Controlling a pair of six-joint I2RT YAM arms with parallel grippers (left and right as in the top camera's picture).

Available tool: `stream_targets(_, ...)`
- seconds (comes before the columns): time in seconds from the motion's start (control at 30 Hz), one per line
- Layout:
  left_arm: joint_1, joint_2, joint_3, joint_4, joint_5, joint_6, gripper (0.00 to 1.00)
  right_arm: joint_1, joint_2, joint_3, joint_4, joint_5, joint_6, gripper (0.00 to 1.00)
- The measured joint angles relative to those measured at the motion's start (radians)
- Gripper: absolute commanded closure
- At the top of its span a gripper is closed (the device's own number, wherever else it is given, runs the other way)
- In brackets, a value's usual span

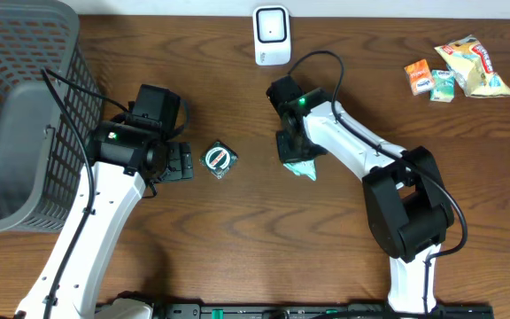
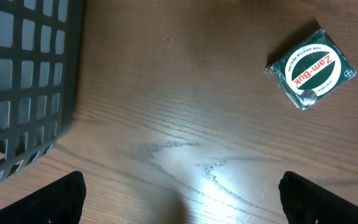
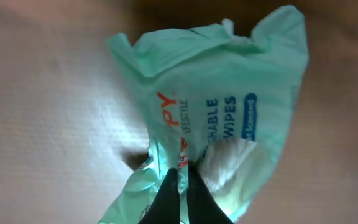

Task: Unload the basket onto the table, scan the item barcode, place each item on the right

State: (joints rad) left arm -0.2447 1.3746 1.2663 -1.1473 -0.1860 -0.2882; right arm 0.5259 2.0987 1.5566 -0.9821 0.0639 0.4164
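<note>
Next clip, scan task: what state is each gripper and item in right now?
left gripper, open, holding nothing
right gripper, shut on the wipes pack
wipes pack, pinched near one end, crumpled, short of the scanner
Zam-Buk pack, lying label up, untouched
scanner, nothing held up to it
snacks, piled at the far right, untouched

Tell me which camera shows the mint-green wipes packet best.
Right wrist view: the wipes packet fills the frame, its lettering partly legible, pinched by the shut right hand. Overhead shows only a small green corner poking out beneath that hand. The left wrist view does not show it.
</note>
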Motion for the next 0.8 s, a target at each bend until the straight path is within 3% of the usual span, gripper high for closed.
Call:
stream_targets(0.5, 0.000, 0.000, 0.000, 0.000, 0.000, 0.000, 0.02, 0.000, -0.143, 0.074, -0.142, -0.011, -0.002, 0.99)
stream_targets(0.8, 0.000, 0.000, 0.000, 0.000, 0.000, 0.000, 0.02, 0.000, -0.142, -0.173, 0.083, -0.013, 0.027, 0.99)
